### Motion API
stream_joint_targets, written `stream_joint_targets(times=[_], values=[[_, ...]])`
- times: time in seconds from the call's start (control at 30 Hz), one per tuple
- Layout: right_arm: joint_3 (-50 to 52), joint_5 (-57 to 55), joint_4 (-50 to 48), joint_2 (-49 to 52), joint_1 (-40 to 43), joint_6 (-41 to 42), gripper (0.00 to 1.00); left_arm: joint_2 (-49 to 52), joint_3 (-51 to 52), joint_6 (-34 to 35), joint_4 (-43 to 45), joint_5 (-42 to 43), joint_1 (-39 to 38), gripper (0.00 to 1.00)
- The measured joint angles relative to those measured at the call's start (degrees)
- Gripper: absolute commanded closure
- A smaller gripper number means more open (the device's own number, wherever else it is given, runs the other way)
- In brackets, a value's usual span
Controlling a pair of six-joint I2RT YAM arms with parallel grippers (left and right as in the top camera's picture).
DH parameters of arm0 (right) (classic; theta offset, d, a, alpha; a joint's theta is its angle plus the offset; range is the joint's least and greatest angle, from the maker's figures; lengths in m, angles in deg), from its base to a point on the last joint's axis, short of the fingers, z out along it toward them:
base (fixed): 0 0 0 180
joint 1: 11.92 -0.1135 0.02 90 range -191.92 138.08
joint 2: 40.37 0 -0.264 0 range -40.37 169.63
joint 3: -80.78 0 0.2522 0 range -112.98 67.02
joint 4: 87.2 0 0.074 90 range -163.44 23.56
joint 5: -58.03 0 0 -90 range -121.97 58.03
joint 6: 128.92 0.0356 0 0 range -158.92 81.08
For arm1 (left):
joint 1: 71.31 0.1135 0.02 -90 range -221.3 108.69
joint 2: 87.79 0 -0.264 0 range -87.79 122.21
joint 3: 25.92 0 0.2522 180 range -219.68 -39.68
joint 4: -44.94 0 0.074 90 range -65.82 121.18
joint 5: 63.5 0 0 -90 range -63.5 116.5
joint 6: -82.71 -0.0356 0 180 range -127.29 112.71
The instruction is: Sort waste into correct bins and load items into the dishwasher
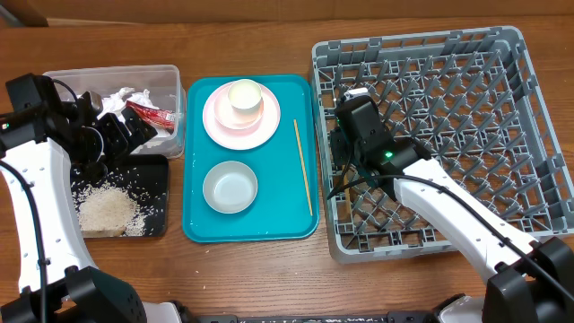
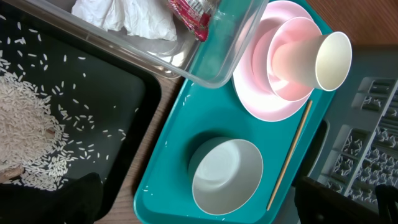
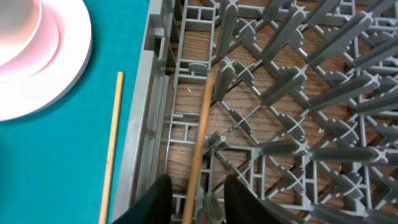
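Note:
My right gripper (image 3: 196, 199) hangs over the left edge of the grey dishwasher rack (image 1: 448, 135). Its jaws are open, and a wooden chopstick (image 3: 202, 137) stands between them with a gap on each side, leaning among the pegs. A second chopstick (image 1: 303, 166) lies on the teal tray (image 1: 278, 206). On that tray a white cup (image 1: 244, 94) sits in a pink bowl (image 1: 231, 115) on a pink plate (image 1: 220, 126), with a grey bowl (image 2: 227, 177) in front. My left gripper (image 2: 205, 199) stands wide open and empty well to the left of the grey bowl.
The clear tub (image 1: 170, 81) at the back left holds crumpled napkins (image 2: 130, 15) and a red sauce packet (image 2: 189, 15). In front of it the black tray (image 1: 152, 175) carries a heap of rice (image 1: 108, 211) with scattered grains.

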State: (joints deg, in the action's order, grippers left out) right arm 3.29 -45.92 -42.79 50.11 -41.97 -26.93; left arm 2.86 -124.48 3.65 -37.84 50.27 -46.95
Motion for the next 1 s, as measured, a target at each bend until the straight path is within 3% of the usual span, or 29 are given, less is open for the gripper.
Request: stream_joint_targets(times=[0.47,0.73,1.0], values=[[0.04,16.87,-9.27,0.00,-3.67,6.03,0.70,0.00,0.00,-0.02,0.00,0.00,0.00,0.00],[0.04,11.72,-12.41,2.97,-12.83,7.34,0.69,0.00,0.00,0.00,0.00,0.00,0.00,0.00],[0.11,2.49,-16.41,13.42,-14.29,7.52,0.60,0.00,0.00,0.00,0.00,0.00,0.00,0.00]])
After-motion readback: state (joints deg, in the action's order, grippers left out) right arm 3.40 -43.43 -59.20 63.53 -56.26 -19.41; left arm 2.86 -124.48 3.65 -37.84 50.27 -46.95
